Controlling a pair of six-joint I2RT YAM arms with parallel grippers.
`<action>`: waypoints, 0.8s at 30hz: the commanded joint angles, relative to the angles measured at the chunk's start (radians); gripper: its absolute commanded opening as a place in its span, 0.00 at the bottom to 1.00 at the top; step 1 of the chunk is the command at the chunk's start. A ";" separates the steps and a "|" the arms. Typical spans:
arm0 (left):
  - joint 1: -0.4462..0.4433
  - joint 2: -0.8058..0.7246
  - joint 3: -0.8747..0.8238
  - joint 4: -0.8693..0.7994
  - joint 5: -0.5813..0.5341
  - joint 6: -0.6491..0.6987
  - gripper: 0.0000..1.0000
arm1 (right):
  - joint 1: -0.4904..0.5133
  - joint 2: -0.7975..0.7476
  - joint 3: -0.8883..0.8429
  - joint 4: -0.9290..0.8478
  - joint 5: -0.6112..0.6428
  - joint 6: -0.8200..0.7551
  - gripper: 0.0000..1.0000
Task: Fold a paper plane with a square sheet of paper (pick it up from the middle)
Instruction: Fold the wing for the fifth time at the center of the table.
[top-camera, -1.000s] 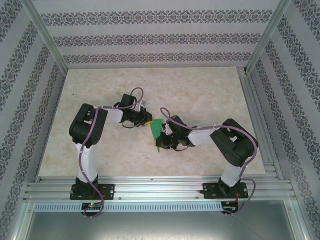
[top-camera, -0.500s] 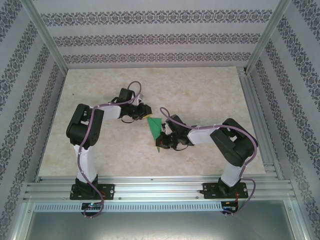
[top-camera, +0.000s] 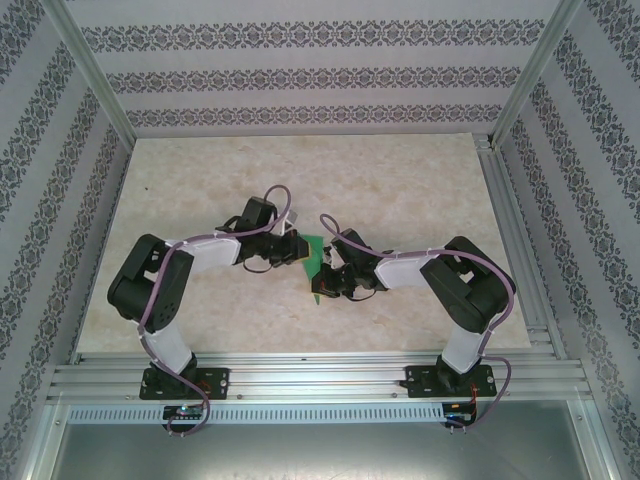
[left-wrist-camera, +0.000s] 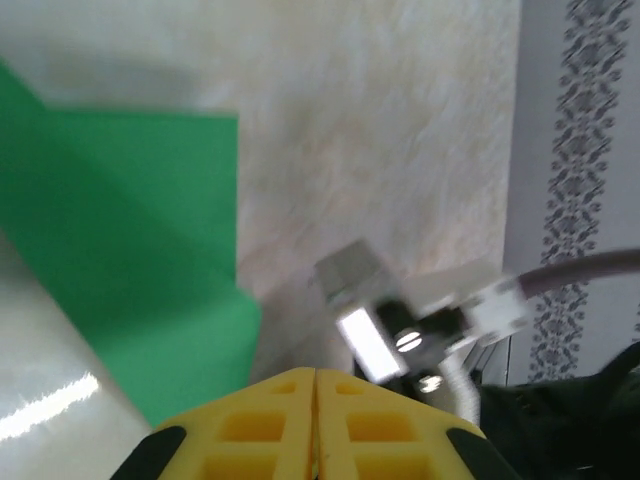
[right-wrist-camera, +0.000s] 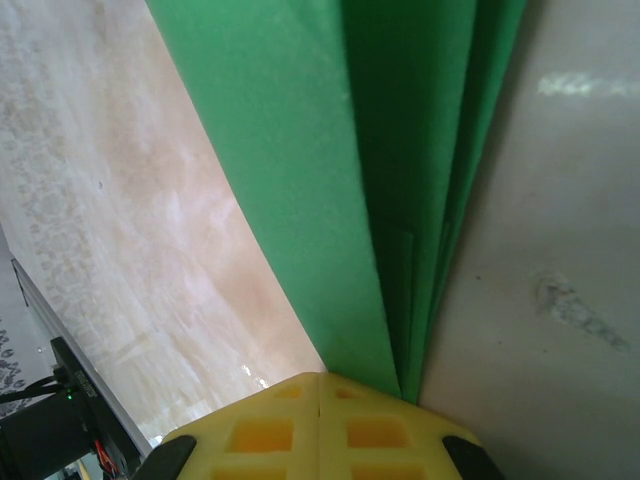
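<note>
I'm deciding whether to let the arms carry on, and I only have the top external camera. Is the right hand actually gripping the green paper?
Observer: Yes. In the right wrist view, the right hand is shut on the green paper, which runs straight out from its fingertips.
Operator: And the left hand, has it got a corner?
Observer: No. The left hand has its yellow fingers pressed together with nothing between them. The paper lies to the left of its fingertips in the left wrist view.
Operator: Is it a single sheet at the grip?
Observer: No. The right wrist view shows several folded layers lying against each other and converging at the fingertips.
</note>
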 joint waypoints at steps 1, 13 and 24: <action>-0.016 0.043 -0.037 0.126 0.031 -0.074 0.07 | -0.012 0.058 -0.050 -0.131 0.070 0.005 0.00; -0.031 0.138 -0.067 0.151 0.023 -0.086 0.06 | -0.011 0.056 -0.051 -0.120 0.072 0.014 0.00; -0.031 0.175 -0.043 0.106 -0.012 -0.056 0.04 | -0.013 -0.069 0.048 -0.155 0.068 -0.015 0.00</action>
